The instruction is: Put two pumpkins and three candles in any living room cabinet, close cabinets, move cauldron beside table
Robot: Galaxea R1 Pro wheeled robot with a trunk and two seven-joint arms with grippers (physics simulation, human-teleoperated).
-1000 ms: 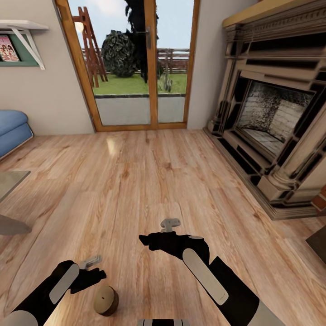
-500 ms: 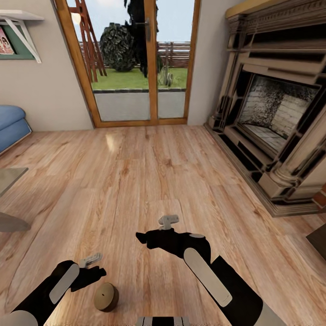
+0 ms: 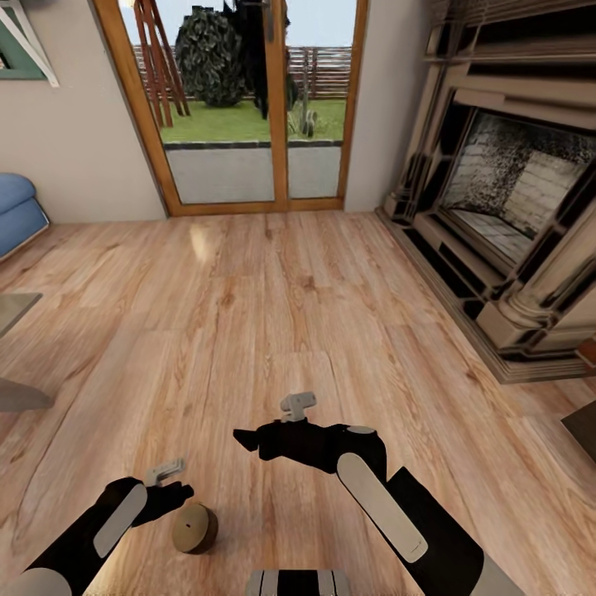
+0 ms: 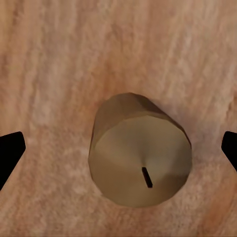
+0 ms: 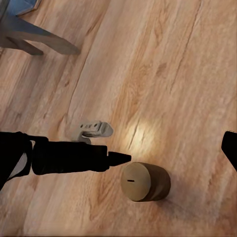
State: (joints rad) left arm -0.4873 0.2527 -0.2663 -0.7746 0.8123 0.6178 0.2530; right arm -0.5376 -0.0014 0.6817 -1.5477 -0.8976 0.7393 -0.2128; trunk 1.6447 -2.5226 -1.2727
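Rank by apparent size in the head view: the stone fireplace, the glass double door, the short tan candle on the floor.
1. Ornate beige stone fireplace and wood-framed glass double door: both cropped by the picture's edge and similarly large, so unranked.
2. Short tan cylindrical candle: smallest by far, though nearest the camera.

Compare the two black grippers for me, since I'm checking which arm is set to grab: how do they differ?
The left gripper hangs low beside the short tan cylindrical candle on the wooden floor; the right gripper sits further forward, away from it. In its wrist view the left gripper's fingertips straddle the candle; between the right's, the left gripper and the candle show farther off. Both are open.
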